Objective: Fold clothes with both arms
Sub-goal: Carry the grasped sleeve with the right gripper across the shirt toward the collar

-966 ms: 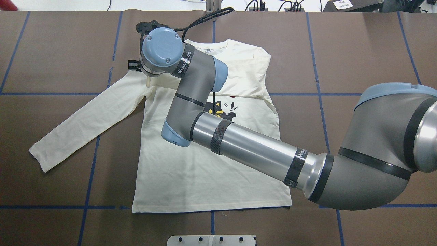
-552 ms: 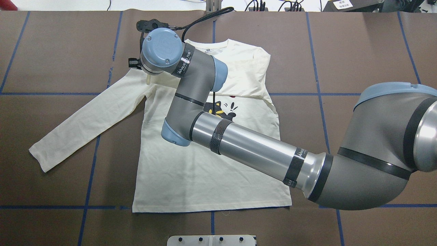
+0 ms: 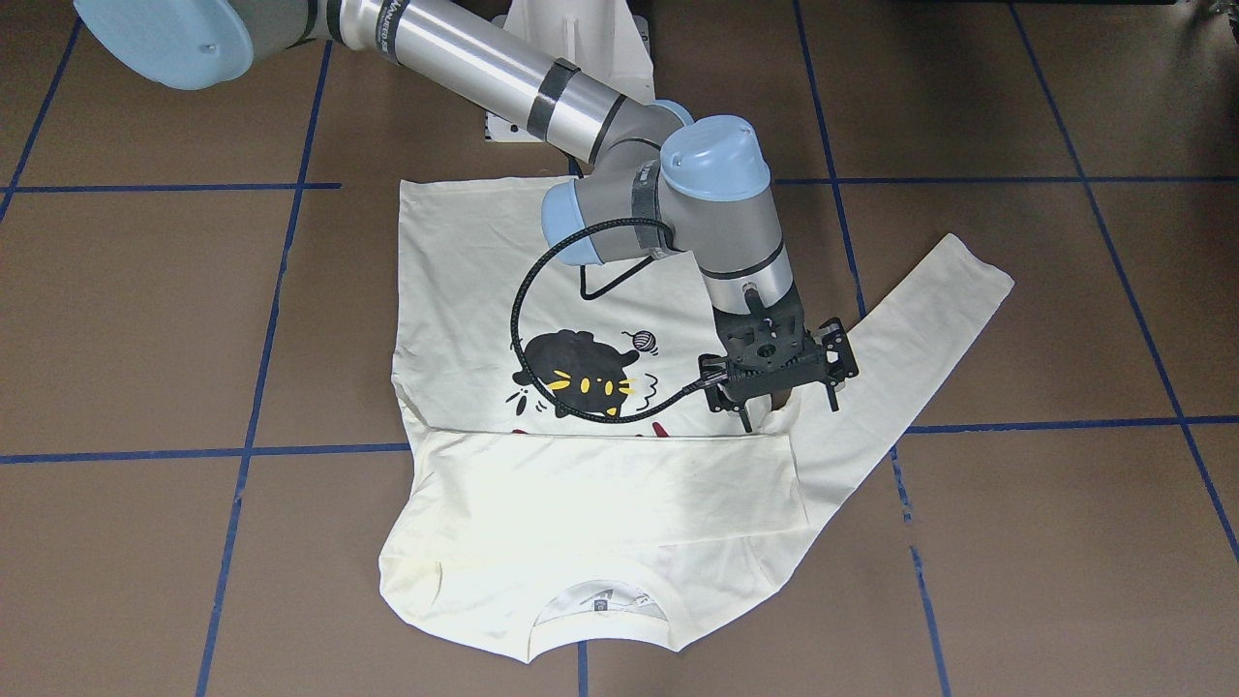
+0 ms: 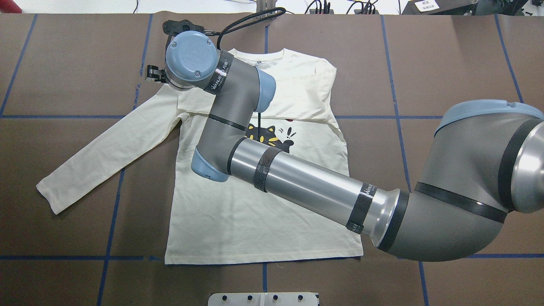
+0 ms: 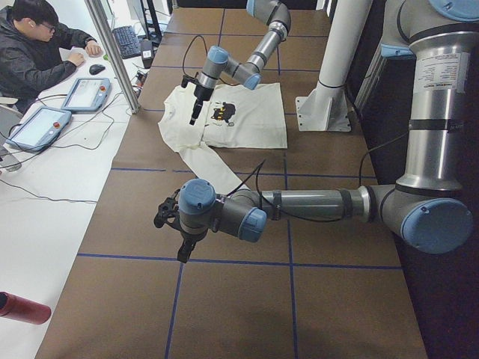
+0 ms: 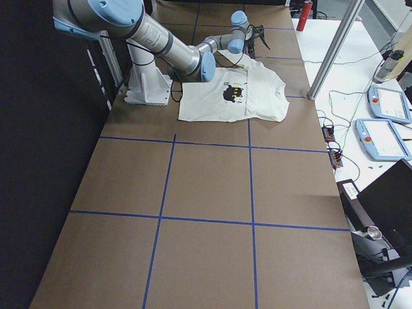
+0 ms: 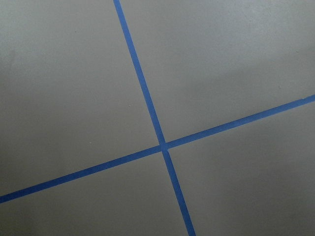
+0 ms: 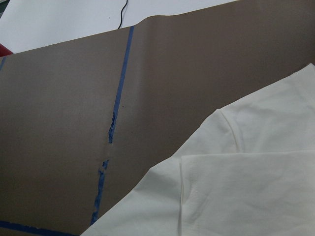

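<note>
The cream shirt (image 4: 255,221) lies flat and face up, its black cat print (image 3: 576,378) showing. One sleeve is folded across the chest (image 3: 600,494). The other sleeve (image 4: 106,153) stretches out sideways over the table. My right arm (image 4: 306,182) reaches across the shirt. Its gripper (image 3: 789,411) hangs open and empty just above the shoulder where the spread sleeve begins. The right wrist view shows that shoulder and the folded cuff's edge (image 8: 246,172). My left gripper (image 5: 176,232) hovers over bare table far from the shirt; it is wide open.
Blue tape lines (image 4: 112,212) grid the brown table. The white pedestal base (image 3: 571,39) stands at the robot's edge. Beyond the table's far side a person (image 5: 37,52) sits at a white desk with tablets (image 5: 82,93), behind a metal post (image 5: 112,52).
My right wrist has shifted a little left and toward the far edge, over the shirt's shoulder. The shirt lies much as before.
</note>
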Available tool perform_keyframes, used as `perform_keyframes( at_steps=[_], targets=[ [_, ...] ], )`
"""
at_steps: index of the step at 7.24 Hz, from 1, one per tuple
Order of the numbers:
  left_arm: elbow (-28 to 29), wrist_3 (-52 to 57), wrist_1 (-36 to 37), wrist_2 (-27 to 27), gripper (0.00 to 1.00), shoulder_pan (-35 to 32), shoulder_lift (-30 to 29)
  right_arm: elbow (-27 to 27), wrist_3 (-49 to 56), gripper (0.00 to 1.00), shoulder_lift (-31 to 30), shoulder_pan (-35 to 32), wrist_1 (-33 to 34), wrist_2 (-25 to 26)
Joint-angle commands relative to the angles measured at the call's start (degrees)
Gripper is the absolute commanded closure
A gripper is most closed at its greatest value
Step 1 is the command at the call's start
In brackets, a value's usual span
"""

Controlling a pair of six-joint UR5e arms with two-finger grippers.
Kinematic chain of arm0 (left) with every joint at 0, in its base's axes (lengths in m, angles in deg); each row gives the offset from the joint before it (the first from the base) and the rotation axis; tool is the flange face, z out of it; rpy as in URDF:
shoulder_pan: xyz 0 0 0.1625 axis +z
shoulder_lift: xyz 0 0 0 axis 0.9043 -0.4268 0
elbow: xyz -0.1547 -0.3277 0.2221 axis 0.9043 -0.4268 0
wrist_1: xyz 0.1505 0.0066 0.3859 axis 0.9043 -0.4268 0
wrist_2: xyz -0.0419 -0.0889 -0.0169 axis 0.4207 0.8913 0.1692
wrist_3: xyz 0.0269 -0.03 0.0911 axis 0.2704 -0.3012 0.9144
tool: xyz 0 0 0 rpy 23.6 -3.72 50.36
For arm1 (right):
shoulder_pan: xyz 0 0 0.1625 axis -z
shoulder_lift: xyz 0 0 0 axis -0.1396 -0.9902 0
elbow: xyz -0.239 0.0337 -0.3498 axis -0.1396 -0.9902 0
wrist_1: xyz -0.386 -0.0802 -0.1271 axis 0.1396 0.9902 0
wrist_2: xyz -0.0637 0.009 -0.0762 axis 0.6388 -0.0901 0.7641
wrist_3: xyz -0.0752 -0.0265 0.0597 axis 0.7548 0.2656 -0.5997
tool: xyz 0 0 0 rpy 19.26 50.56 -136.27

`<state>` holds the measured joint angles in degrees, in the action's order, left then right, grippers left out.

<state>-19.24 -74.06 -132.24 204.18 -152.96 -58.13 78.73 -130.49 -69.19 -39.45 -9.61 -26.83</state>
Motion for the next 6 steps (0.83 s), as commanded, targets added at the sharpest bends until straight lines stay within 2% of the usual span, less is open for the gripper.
perform_keyframes(
  at_steps=[1, 2, 3, 5, 6],
  targets=[
    [-0.81, -14.61, -7.29, -0.55, 0.0, 1.73, 0.34, 7.52, 0.7, 0.0, -2.18, -1.0, 13.8, -4.43],
    [-0.73, -23.49, -13.6, -0.91, 0.0, 3.13, 1.82, 16.28, 1.4, 0.0, -7.51, -2.49, 20.94, -7.76],
    [-0.81, -31.76, -18.8, -4.22, 0.0, 6.72, 3.23, 23.77, 2.28, 0.0, -13.21, -4.33, 25.27, -10.32],
    [-2.3, -50.65, -28.73, -12.13, 0.0, 16.99, 6.64, 32.33, 4.39, 0.0, -20.88, -9.86, 32.76, -18.12],
    [-5.53, -61.18, -32.26, -14.34, 0.0, 20.6, 9.63, 39.07, 6.49, 0.0, -26.84, -11.8, 36.18, -20.34]
  ],
)
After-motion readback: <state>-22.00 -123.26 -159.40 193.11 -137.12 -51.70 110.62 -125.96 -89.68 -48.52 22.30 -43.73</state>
